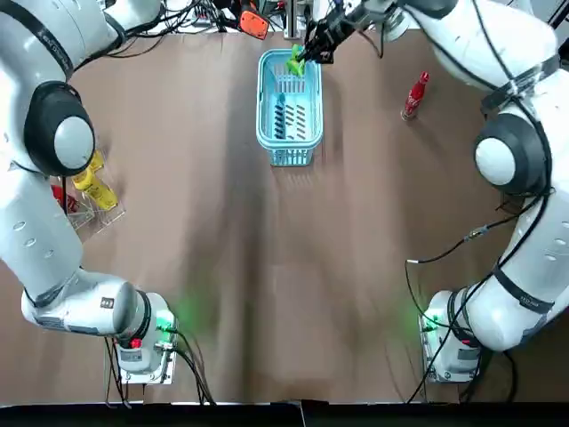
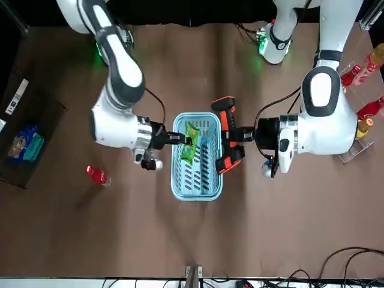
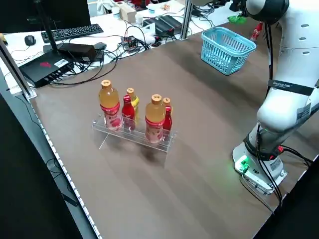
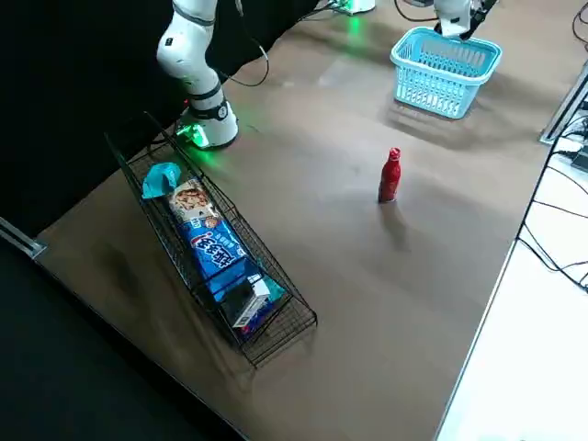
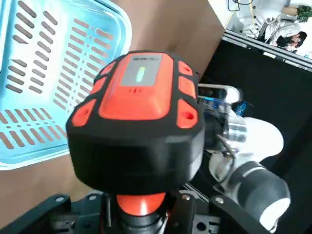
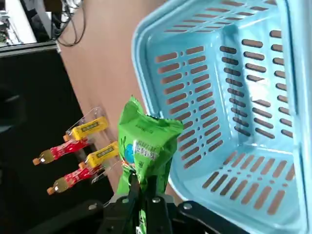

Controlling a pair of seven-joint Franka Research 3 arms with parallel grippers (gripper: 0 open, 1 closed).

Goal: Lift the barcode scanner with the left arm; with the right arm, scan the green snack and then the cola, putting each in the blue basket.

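My right gripper [image 2: 182,140] is shut on one end of the green snack [image 2: 191,149] and holds it over the far end of the blue basket [image 2: 196,180], above the rim. In the right wrist view the snack [image 6: 146,144] rises from the fingers with the basket [image 6: 234,97] beyond it. My left gripper [image 2: 241,135] is shut on the handle of the orange and black barcode scanner [image 2: 226,139], lifted just beside the basket and facing the snack. The red cola bottle [image 1: 414,96] stands upright on the table to the basket's right.
A clear rack of drink bottles [image 1: 89,187] sits at the table's left edge. A black wire tray of snacks [image 4: 211,248] lies at the right edge. Cables and equipment [image 3: 75,45] lie beyond the far edge.
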